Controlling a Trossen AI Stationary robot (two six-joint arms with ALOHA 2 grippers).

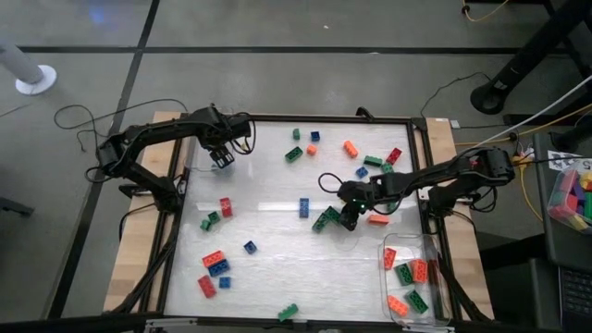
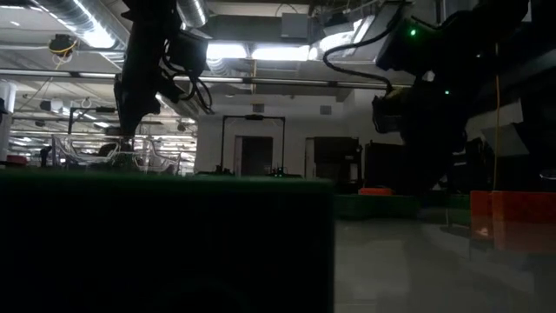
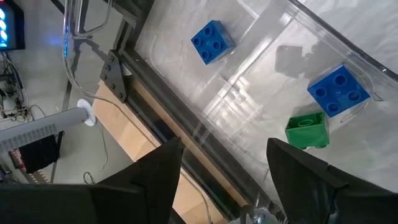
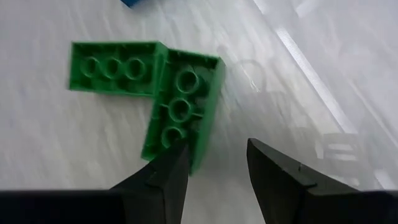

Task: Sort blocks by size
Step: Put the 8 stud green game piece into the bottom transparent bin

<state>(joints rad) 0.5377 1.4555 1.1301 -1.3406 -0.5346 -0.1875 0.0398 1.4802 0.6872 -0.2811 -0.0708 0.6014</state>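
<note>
Studded blocks in red, orange, green and blue lie scattered over the white table (image 1: 277,240). My right gripper (image 4: 214,146) hangs open just above the table's middle right (image 1: 350,220). It is beside two long green blocks (image 4: 118,67) (image 4: 183,106) that lie flat in an L, end against side. My left gripper (image 1: 222,157) is open at the far left, above a clear tray (image 3: 298,37). Two small blue blocks (image 3: 212,41) (image 3: 337,91) and a small green one (image 3: 306,129) rest in the tray. Nothing is between its fingers (image 3: 155,168). My right gripper comes slanting down from the table's right. One fingertip (image 4: 175,155) stands at the nearer end (image 4: 165,146) of the second green block, which lies flat on the table. Whether the fingertip touches it, I cannot tell.
A clear bin (image 1: 388,296) at the near right holds long red, orange and green blocks. An orange block (image 1: 377,219) lies just right of my right gripper. More blocks lie far right (image 1: 375,160), near left (image 1: 215,264) and at the near edge (image 1: 288,312). A dark frame (image 1: 180,213) rims the table.
</note>
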